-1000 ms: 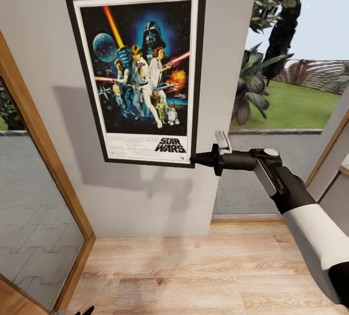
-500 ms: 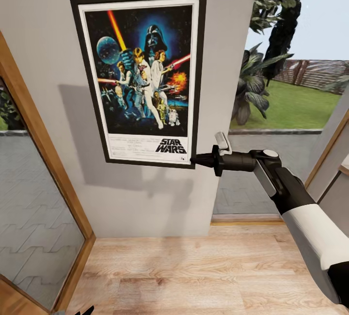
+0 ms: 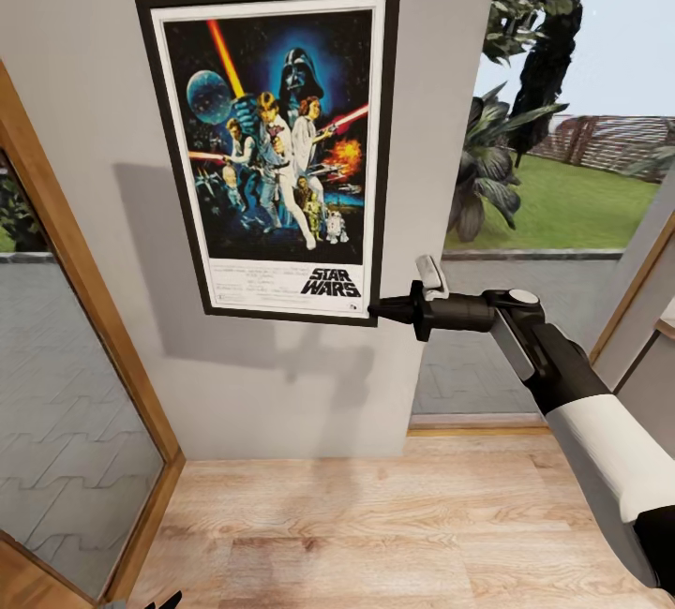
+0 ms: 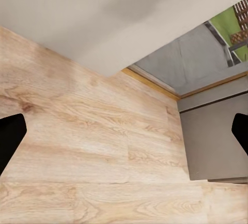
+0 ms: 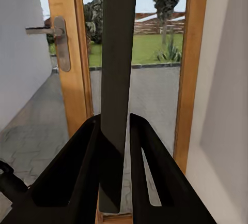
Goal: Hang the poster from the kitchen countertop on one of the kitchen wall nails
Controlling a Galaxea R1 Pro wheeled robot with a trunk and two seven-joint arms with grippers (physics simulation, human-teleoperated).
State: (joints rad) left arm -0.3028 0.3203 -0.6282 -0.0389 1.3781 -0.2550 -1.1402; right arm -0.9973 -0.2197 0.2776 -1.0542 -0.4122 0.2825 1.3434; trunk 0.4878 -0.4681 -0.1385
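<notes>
Poster [image 3: 277, 148] held in the air in front of the grey wall [image 3: 84, 56], upright, slightly tilted, black frame and white border complete on all four sides. Right gripper [image 3: 380, 310] reaching in from the right, fingers clamped on the frame's lower right corner; seen edge-on from the right wrist, the dark frame edge [image 5: 118, 79] standing pinched between the two fingers [image 5: 85, 167]. Bare wall below the poster down to the wooden floor [image 3: 394, 525], with the poster's shadow falling left of and under it. Wall's right edge just beyond the frame's right side, then glass with paving, lawn and plants [image 3: 492, 169] outside. Wooden door frame [image 3: 75, 262] slanting down the left, well apart from the poster's left edge. Wooden door with a metal handle [image 5: 59, 43] ahead of the right wrist. Left gripper [image 4: 124, 136] low over the floor, fingers [image 4: 10, 138] wide apart with nothing between them, near the wall's foot and a grey cabinet front [image 4: 214, 136]. Open floor on the near side
</notes>
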